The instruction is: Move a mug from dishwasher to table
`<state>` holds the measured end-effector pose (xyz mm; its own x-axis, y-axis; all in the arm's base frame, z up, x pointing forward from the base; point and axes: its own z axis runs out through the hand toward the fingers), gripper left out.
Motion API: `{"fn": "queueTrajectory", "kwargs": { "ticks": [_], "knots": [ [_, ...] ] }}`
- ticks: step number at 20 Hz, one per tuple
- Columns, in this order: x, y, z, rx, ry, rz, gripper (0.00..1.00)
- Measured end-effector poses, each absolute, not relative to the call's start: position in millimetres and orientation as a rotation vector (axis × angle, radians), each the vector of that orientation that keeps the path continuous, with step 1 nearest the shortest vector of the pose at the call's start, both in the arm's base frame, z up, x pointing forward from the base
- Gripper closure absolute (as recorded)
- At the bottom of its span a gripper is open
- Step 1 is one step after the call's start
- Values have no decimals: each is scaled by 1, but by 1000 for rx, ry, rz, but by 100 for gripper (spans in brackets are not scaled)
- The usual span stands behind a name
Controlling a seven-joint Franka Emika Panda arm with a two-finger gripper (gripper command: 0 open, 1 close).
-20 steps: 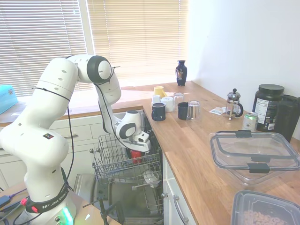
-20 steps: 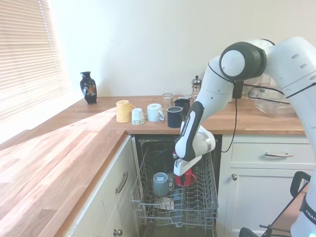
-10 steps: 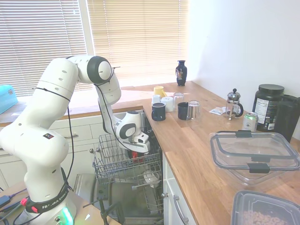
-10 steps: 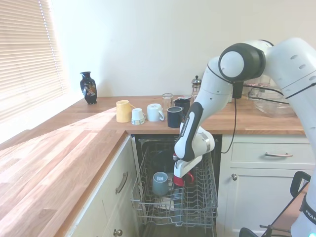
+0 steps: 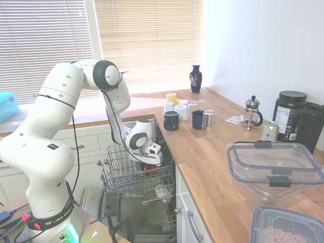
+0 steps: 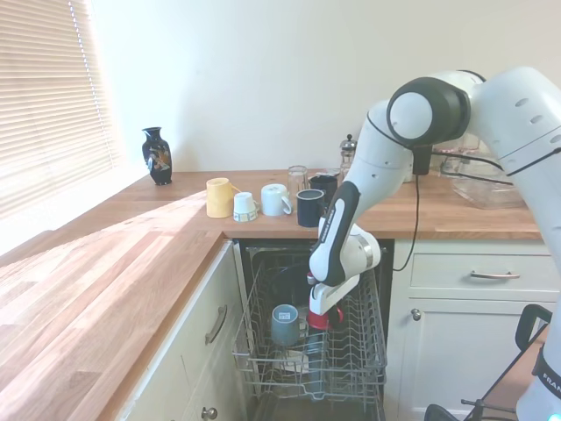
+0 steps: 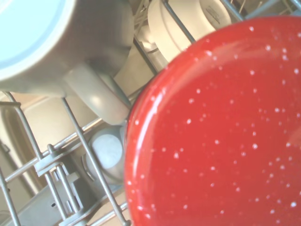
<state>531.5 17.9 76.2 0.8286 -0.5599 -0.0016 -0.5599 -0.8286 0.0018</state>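
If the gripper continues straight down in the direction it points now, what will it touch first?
Most likely the red mug itself: the gripper points down into the dishwasher rack, directly over the mug, which fills most of the wrist view. Whether the jaws already touch it cannot be told.

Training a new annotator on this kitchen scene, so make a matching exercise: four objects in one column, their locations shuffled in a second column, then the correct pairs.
Objects:
1. red mug
2. blue-grey cup
3. dark blue vase
4. yellow cup

Locations:
A. in the dishwasher rack, apart from the gripper
B. on the countertop, in the row of cups
C. at the gripper, over the rack
D. on the countertop, near the window corner

Pairs: 1-C, 2-A, 3-D, 4-B
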Motion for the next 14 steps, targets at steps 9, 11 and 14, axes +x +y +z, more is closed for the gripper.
{"fn": "queueTrajectory", "kwargs": {
  "ticks": [9, 11, 14],
  "knots": [
    [529, 30, 86, 2948, -879, 77, 100],
    [524, 38, 100, 2941, -867, 120, 100],
    [515, 44, 126, 2932, -853, 172, 100]
  ]
}}
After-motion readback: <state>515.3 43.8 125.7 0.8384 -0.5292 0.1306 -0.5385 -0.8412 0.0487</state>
